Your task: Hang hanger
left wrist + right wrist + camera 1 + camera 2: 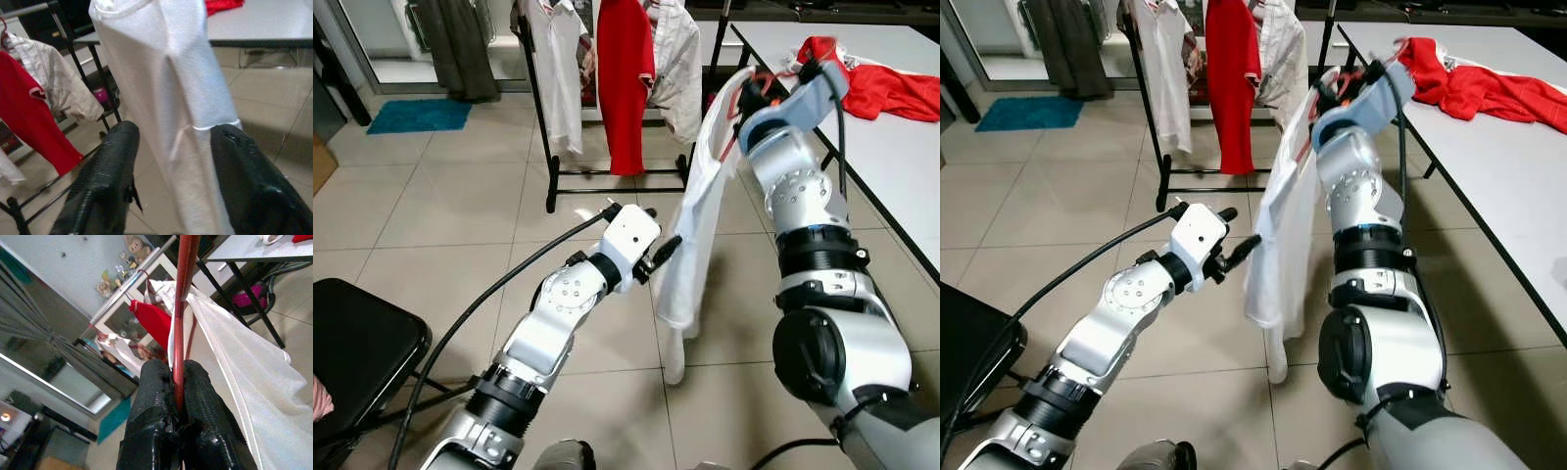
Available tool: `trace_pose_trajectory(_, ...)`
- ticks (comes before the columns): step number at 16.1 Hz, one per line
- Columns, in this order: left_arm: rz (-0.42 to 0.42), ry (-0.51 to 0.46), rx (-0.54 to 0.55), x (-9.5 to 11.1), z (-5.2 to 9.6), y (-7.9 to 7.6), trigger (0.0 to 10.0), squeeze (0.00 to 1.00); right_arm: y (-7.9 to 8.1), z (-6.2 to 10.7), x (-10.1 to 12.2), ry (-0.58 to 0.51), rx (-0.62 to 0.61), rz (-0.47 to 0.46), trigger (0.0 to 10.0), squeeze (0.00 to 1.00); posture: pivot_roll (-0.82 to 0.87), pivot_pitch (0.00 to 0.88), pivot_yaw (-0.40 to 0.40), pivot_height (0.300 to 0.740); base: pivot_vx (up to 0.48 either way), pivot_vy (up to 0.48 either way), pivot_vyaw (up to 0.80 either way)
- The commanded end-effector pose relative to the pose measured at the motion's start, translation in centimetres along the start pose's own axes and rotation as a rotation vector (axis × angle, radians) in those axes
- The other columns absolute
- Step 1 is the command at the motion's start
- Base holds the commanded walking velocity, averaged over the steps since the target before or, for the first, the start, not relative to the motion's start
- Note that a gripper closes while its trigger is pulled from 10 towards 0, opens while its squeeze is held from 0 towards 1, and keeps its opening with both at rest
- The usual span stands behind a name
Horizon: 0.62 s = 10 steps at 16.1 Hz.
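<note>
black fingers of the right gripper (178,396) clamp the red hanger (185,293), held high beside the counter (901,147), its white shirt (700,225) hanging straight down. left gripper (173,147) is just short of the shirt's lower part, fingers apart. the clothes rack (548,147) stands ahead and leftward across open floor, with a gap beside the red shirt (625,78).

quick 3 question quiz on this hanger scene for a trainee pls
1. True or false: the right end effector is shut on the red hanger.
2. What hangs from that hanger?
3. The left end effector is: A) shut on the rack B) open just short of the shirt's lower part C) on the table

Key: 1 true. 2 a white shirt. 3 B.
</note>
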State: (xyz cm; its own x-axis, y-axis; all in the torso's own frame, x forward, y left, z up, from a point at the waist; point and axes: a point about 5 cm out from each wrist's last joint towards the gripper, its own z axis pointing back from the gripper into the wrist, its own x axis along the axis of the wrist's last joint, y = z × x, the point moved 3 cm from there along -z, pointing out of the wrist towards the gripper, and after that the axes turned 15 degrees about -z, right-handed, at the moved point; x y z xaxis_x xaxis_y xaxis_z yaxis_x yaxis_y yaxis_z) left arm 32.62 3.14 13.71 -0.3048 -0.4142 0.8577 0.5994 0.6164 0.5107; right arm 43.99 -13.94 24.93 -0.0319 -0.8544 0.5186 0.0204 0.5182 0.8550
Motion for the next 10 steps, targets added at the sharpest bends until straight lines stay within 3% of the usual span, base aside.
trace_pose_trajectory(1, -0.01, -0.022, 0.002, 0.4, -0.4, 0.0, 0.0, 0.0, 1.1, -0.1, 0.4, -0.019, 0.04, -0.02, 10.0, 0.0, -0.03, 0.021, -0.007, 0.74, 0.0, 0.0, 0.0)
trace_pose_trajectory(4, -0.021, -0.059, -0.022, 0.9, -1.2, -0.5, 0.0, 0.0, 1.3, -0.3, 0.0, -0.009, 0.049, -0.022, 10.0, 0.0, -0.03, 0.017, -0.006, 0.74, 0.0, 0.0, 0.0)
trace_pose_trajectory(10, -0.034, -0.051, 0.014, 0.7, -1.6, 0.5, 0.0, 0.0, 1.3, -0.4, -0.1, -0.004, 0.05, -0.018, 10.0, 0.0, -0.03, 0.024, -0.006, 0.74, 0.0, 0.0, 0.0)
